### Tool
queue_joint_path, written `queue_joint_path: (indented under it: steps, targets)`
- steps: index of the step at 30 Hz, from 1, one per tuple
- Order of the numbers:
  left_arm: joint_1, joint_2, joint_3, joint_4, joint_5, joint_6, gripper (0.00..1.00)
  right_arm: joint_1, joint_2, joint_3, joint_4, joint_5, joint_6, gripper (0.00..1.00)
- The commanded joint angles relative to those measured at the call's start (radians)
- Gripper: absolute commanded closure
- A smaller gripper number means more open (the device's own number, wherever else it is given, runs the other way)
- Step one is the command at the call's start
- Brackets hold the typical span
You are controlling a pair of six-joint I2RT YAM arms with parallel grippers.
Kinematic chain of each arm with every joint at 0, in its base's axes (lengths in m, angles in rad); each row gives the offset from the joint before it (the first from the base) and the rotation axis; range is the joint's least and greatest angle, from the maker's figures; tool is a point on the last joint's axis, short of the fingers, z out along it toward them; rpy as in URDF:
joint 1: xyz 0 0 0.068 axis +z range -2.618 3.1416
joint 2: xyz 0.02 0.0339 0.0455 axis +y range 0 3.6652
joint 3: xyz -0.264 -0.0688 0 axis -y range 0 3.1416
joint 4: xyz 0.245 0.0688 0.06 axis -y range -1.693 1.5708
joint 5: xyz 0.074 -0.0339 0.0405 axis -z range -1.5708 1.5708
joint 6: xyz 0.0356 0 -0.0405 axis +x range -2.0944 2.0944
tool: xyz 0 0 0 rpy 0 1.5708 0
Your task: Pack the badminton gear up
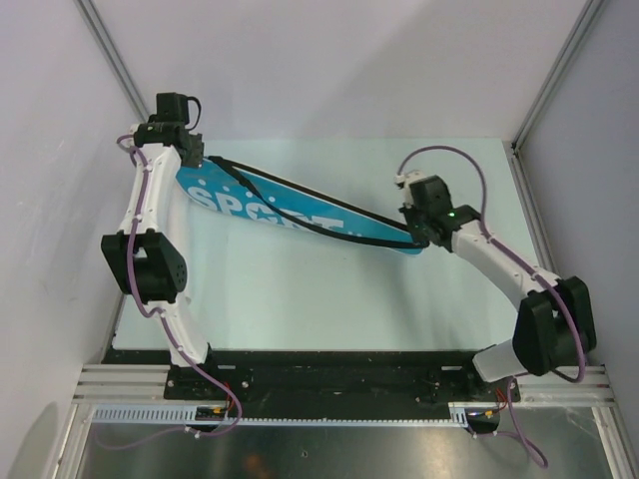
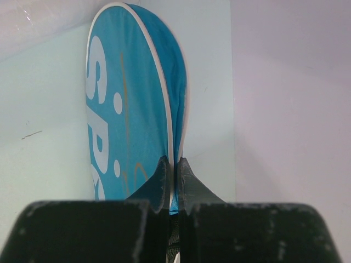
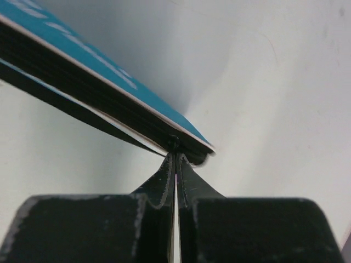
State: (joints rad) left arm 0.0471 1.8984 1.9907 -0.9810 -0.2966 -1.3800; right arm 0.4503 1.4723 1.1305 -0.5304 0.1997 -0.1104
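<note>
Racket bag (image 1: 290, 212) lay slantwise across the far half of the table (image 1: 300, 309), left gripper (image 2: 173, 164) clamped on its wide far-left end, right gripper (image 3: 175, 156) pinched at the zipper pull near its narrow right tip, seemingly the zipping step, which next needed a steady pull along the seam.

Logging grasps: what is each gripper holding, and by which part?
Both hold the blue SPORT bag: the left gripper pinches its wide end's rim, the right gripper its zipper pull near the narrow end.
</note>
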Motion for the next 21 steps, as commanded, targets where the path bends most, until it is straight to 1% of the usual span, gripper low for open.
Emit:
queue_joint_path:
  steps: [1, 2, 3, 5, 6, 9, 12, 13, 14, 15, 16, 18, 19, 20, 21]
  targets:
    - [0.017, -0.012, 0.023, 0.045, -0.056, -0.025, 1.00, -0.128, -0.099, -0.086, -0.046, 0.004, 0.087, 1.00]
    - [0.017, -0.010, 0.023, 0.045, -0.056, -0.025, 1.00, -0.151, -0.107, -0.101, -0.045, -0.012, 0.100, 1.00]
    - [0.017, -0.012, 0.025, 0.045, -0.056, -0.024, 1.00, -0.192, -0.110, -0.118, -0.040, -0.064, 0.106, 1.00]
    - [0.019, -0.010, 0.025, 0.047, -0.052, -0.024, 1.00, -0.251, -0.086, -0.149, -0.045, -0.117, 0.162, 1.00]
    - [0.019, -0.009, 0.023, 0.047, -0.049, -0.024, 1.00, -0.309, -0.072, -0.155, -0.051, -0.158, 0.178, 1.00]
    - [0.019, -0.007, 0.020, 0.045, -0.030, -0.019, 1.00, -0.343, -0.029, -0.172, -0.040, -0.216, 0.210, 1.00]
    - [0.019, -0.010, 0.005, 0.045, -0.009, -0.016, 1.00, -0.337, -0.046, -0.166, 0.012, -0.233, 0.236, 1.00]
    - [0.017, -0.010, 0.000, 0.045, 0.005, -0.013, 1.00, -0.325, -0.068, -0.149, 0.020, -0.227, 0.239, 0.88]
    - [0.019, -0.007, 0.002, 0.045, 0.031, -0.004, 1.00, -0.308, -0.084, -0.135, 0.023, -0.206, 0.233, 0.81]
    - [0.017, -0.009, 0.002, 0.045, 0.046, 0.001, 1.00, -0.250, -0.099, -0.121, 0.029, -0.200, 0.215, 0.73]
    - [0.019, -0.010, 0.000, 0.045, 0.059, 0.001, 1.00, -0.208, -0.113, -0.111, 0.035, -0.200, 0.190, 0.56]
    - [0.017, -0.018, -0.004, 0.045, 0.083, 0.002, 1.00, -0.098, -0.153, -0.098, 0.085, -0.125, 0.085, 0.39]
    - [0.019, -0.025, -0.009, 0.047, 0.088, 0.002, 1.00, 0.000, -0.158, -0.100, 0.105, -0.094, 0.046, 0.28]
    - [0.019, -0.030, -0.012, 0.045, 0.097, 0.002, 1.00, 0.045, -0.150, -0.098, 0.151, -0.042, 0.002, 0.25]
    - [0.017, -0.036, -0.015, 0.047, 0.108, 0.002, 1.00, 0.077, -0.141, -0.092, 0.168, -0.033, -0.064, 0.23]
